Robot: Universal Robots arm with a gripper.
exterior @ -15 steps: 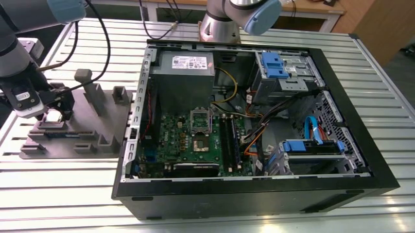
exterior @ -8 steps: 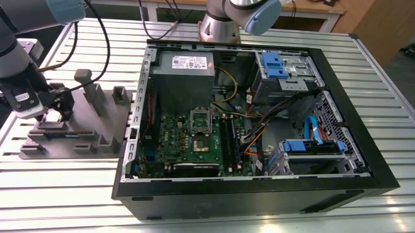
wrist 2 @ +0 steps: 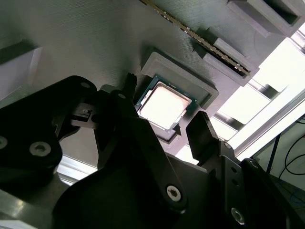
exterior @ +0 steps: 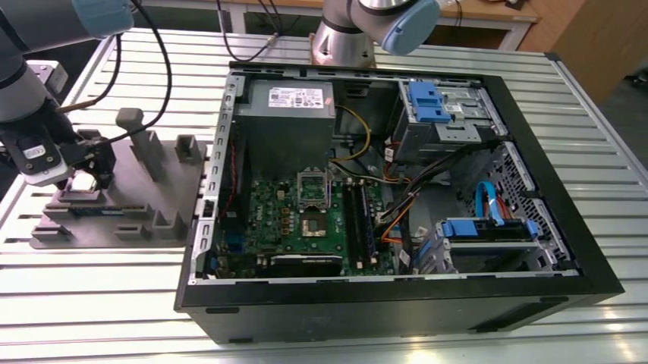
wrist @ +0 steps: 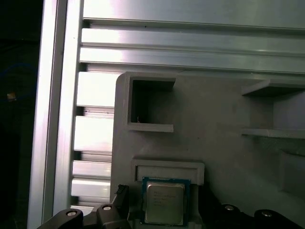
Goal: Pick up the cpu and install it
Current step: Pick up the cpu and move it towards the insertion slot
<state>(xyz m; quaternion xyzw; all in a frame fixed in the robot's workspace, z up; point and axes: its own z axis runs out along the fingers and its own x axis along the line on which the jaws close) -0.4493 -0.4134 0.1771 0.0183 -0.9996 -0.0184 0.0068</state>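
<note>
Claw: the black two-fingered claw (wrist 2: 165, 101) is spread, with a finger on either side of the cpu; contact cannot be told.
Cpu: the small flat square silver-topped cpu (wrist 2: 164, 105) lies flat in a shallow recess of the fixture tray.
Fixture tray: the grey plastic fixture tray (exterior: 152, 186) rests on the slatted aluminium bench (exterior: 102, 303), on the exterior view's left of the open black computer case (exterior: 405, 303).

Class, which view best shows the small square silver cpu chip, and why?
The first wrist view: the small square silver cpu chip lies whole, rim and top clear. In the second wrist view glare whitens the chip; in the exterior view it shows only small and whitened between the claw's fingers.
</note>
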